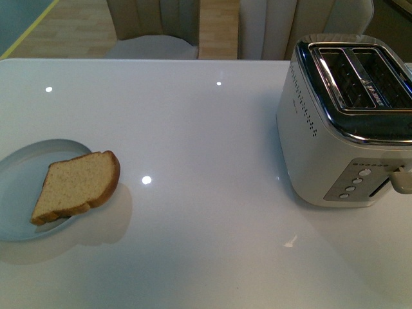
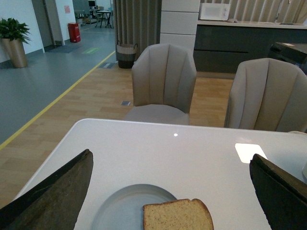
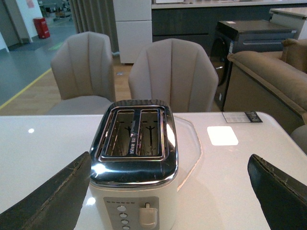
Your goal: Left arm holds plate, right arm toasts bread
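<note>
Now, bread [image 1: 77,185] on plate [image 1: 19,174], left hand [image 2: 170,156] and right hand [image 3: 169,158] wide open, empty.

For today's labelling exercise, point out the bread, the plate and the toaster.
bread [image 1: 77,185], front view, middle of the crumb face.
plate [image 1: 19,179], front view, bare surface beside the slice.
toaster [image 1: 304,149], front view, white side wall.

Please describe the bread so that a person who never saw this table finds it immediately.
On the white table, look left, away from the toaster, to the blue-grey plate. The bread lies on it, overhanging its rim: a light-brown slice with darker crust.
</note>
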You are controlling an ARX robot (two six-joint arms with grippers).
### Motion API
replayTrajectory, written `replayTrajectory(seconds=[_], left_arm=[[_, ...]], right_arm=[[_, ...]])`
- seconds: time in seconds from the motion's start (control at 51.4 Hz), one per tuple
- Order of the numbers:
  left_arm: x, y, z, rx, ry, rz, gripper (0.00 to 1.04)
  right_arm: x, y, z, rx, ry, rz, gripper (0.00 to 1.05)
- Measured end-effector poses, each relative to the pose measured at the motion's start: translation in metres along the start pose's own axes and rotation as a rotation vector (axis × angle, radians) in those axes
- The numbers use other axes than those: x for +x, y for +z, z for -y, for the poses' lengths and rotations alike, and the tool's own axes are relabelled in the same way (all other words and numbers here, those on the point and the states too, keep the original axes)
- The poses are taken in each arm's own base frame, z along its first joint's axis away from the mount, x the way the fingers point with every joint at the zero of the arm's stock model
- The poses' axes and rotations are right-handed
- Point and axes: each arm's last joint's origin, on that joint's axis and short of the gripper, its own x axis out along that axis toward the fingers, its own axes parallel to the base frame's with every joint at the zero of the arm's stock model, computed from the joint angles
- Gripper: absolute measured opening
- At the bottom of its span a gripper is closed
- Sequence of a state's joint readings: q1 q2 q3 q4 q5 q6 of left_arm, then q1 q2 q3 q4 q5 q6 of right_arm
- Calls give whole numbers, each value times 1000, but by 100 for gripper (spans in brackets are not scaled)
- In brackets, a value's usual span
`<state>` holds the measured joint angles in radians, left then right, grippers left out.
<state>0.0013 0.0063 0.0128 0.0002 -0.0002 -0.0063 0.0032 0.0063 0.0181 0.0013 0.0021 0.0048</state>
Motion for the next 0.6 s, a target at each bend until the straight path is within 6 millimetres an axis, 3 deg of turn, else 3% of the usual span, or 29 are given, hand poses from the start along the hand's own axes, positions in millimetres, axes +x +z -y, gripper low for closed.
replayTrajectory(seconds=[0.603], left_arm=[[0, 0, 0, 0, 0, 0, 98]], right_arm=[[0, 0, 0, 0, 0, 0, 96]])
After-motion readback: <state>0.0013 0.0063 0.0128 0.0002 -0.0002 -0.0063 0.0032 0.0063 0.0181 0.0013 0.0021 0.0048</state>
